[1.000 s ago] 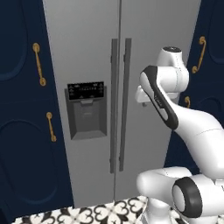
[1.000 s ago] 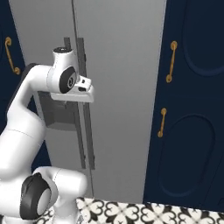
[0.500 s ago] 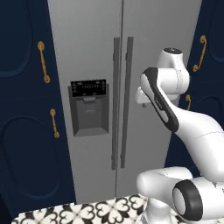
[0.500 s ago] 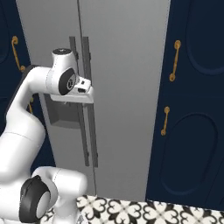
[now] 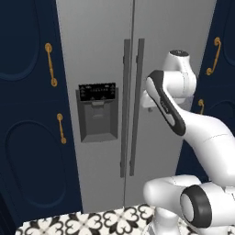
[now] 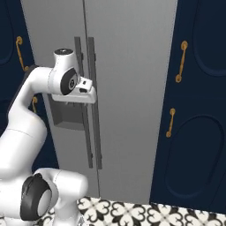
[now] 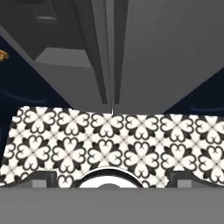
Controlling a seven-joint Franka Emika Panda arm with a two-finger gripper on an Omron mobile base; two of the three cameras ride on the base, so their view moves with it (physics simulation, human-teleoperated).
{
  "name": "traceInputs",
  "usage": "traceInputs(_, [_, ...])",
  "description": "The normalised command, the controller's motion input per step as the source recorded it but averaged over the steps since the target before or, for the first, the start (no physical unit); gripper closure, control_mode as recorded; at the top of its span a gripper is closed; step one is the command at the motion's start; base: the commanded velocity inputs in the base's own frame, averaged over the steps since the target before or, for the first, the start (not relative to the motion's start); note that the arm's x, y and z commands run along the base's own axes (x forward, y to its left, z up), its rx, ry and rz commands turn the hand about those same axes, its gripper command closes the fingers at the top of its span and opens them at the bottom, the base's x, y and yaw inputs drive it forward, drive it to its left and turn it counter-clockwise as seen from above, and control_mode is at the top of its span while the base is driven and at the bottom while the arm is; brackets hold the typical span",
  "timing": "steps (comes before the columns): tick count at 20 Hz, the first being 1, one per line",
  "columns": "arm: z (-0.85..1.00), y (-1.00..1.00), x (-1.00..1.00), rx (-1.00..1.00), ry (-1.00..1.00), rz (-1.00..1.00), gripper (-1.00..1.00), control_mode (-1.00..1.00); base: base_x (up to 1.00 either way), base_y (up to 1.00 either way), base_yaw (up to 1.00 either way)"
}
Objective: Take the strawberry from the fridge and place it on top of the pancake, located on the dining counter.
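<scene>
We face the fridge [image 5: 133, 92] with both doors closed (nothing is taken yet); our jaws stand released, holding nothing.

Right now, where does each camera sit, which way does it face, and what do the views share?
Left base view: behind the arm's left, facing the shut fridge; arm rises lower right.
Right base view: behind the arm's right, facing the fridge with navy cabinets beside it; arm rises lower left.
Hand view: on the hand, looking down the fridge front to the patterned floor; open gripper at the bottom.
All share the fridge's paired bar handles.
</scene>
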Motion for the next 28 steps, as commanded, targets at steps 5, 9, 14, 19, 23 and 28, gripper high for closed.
traceInputs(5, [0.00,-0.06,0.99,0.09,-0.10,0.01,-1.00,-1.00,0.00,0.00,0.00])
traceInputs(9, [-0.09,0.05,0.82,0.03,-0.09,0.00,-1.00,-1.00,0.00,0.00,0.00])
traceInputs(14, [-0.19,0.22,0.72,0.00,-0.09,-0.03,-1.00,-1.00,0.00,0.00,0.00])
traceInputs(19, [-0.11,0.01,0.44,0.00,-0.06,-0.04,-1.00,-1.00,0.00,0.00,0.00])
traceInputs(23, [-0.17,0.00,0.33,0.00,-0.02,-0.04,-1.00,-1.00,0.00,0.00,0.00])
traceInputs(28, [-0.17,0.00,0.47,0.00,0.00,-0.05,-1.00,-1.00,0.00,0.00,0.00])
